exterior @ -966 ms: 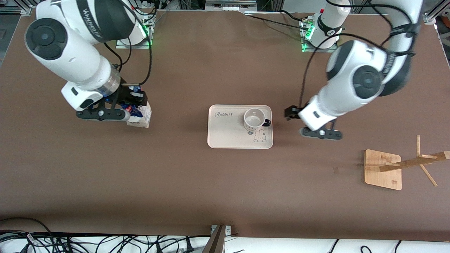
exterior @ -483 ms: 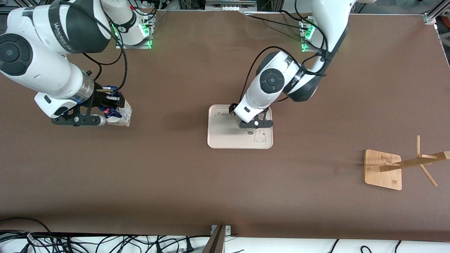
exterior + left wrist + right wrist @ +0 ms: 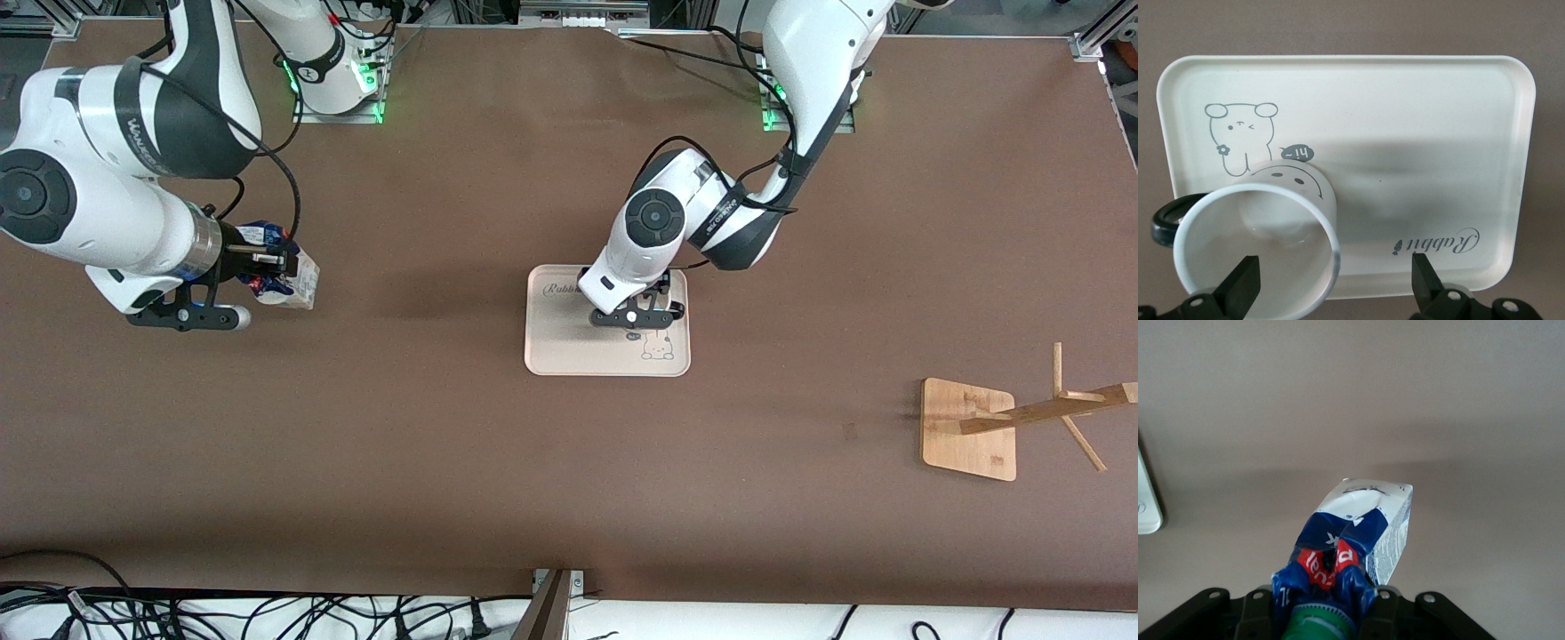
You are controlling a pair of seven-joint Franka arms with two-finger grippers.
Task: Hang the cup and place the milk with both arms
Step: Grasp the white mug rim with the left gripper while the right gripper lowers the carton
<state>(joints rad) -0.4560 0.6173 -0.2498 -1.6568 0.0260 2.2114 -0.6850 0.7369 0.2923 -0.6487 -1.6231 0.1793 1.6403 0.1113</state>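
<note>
From the front view, the right claw (image 3: pixel 267 276) is clamped on the milk (image 3: pixel 289 283) over the bare brown desk (image 3: pixel 444 444) at the right arm's end, the carton tilted in the grip. The left claw (image 3: pixel 636 313) hangs low over the cream tray (image 3: pixel 556 351) at mid-desk, hiding the cup beneath it. The wooden rack (image 3: pixel 973 427) stands at the left arm's end, nearer the camera than the tray (well apart from both arms), so I judge the hanging step is not yet begun.

In the left wrist view, the cup (image 3: pixel 1258 247) sits upright on the tray (image 3: pixel 1438 133), smiley facing the rabbit drawing, black handle (image 3: pixel 1171 217) sticking out sideways. The fingertips (image 3: pixel 1241 287) stand wide apart, one over the cup's mouth, the other outside its wall, probably lined up to pinch the rim.

In the right wrist view, the carton (image 3: pixel 1358 533) is squeezed at its folded top, just above the green cap (image 3: pixel 1318 623); its base hangs clear of the desk, likely for carrying.
</note>
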